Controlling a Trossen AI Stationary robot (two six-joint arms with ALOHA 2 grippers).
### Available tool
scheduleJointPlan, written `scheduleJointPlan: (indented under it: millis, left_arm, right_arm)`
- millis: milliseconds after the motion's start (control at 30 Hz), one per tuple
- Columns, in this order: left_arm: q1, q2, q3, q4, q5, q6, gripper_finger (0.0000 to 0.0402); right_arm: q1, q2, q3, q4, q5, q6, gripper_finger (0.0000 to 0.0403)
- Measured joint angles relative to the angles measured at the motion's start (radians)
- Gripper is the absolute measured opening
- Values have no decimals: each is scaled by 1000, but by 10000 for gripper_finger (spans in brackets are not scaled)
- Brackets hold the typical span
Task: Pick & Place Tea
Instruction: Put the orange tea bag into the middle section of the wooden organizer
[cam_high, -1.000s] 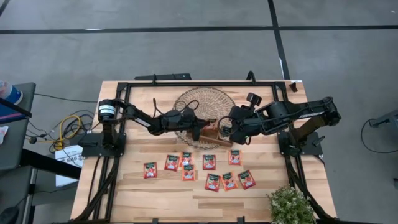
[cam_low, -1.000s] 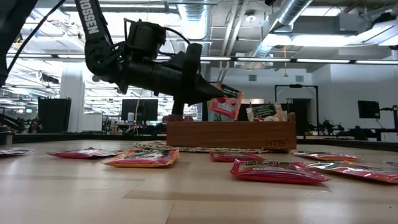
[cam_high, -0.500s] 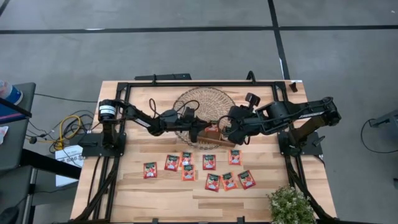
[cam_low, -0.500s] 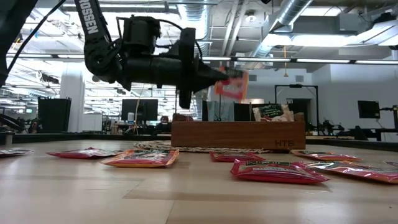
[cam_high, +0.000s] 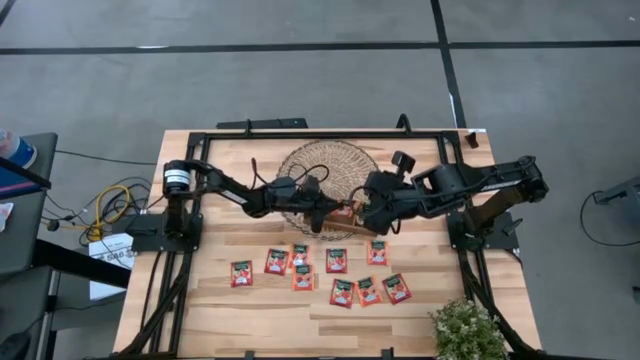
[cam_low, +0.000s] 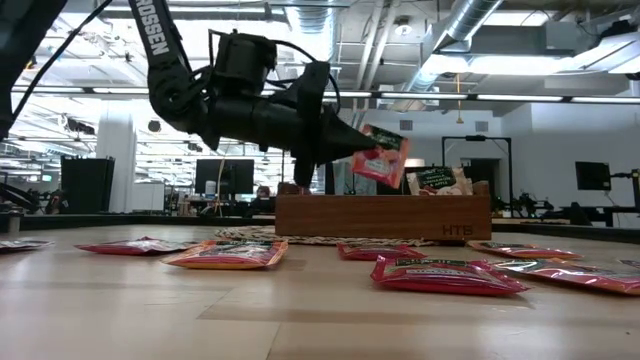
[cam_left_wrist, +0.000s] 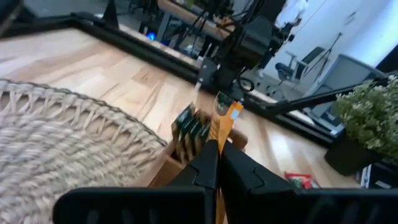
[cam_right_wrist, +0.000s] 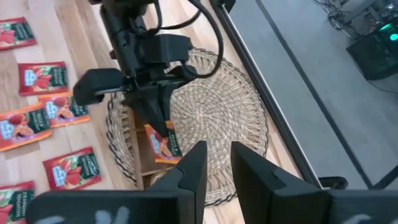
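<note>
Tea sachets are lying flat on front of table; left gripper, fingers clamped on one sachet, is hanging over wooden tray w/ sachets inside; right gripper, fingers slightly apart, is hovering nearby, over woven mat.

Dark left gripper, clamped on one red-orange square tea sachet, above brown wooden divided tray holding upright sachets; flat red sachets lie scattered across pale wooden table.
</note>
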Motion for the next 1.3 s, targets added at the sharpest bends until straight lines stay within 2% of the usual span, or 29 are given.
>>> scheduleJointPlan:
  millis: [333, 600, 900, 1133, 1300]
  left_arm:
    - [0, 33, 0, 7, -22, -11, 0]
    - [0, 33, 0, -43, -54, 17, 0]
    - [0, 33, 0, -48, -56, 53, 0]
    - [0, 33, 0, -34, -97, 75, 0]
    - [0, 33, 0, -33, -94, 93, 18]
  right_arm:
    - [0, 0, 0, 37, -17, -1, 66]
    - [0, 0, 0, 60, -18, -1, 66]
    - [0, 0, 0, 76, -40, -1, 66]
    - [0, 0, 0, 76, -41, -2, 66]
    - [0, 0, 0, 75, -41, -3, 66]
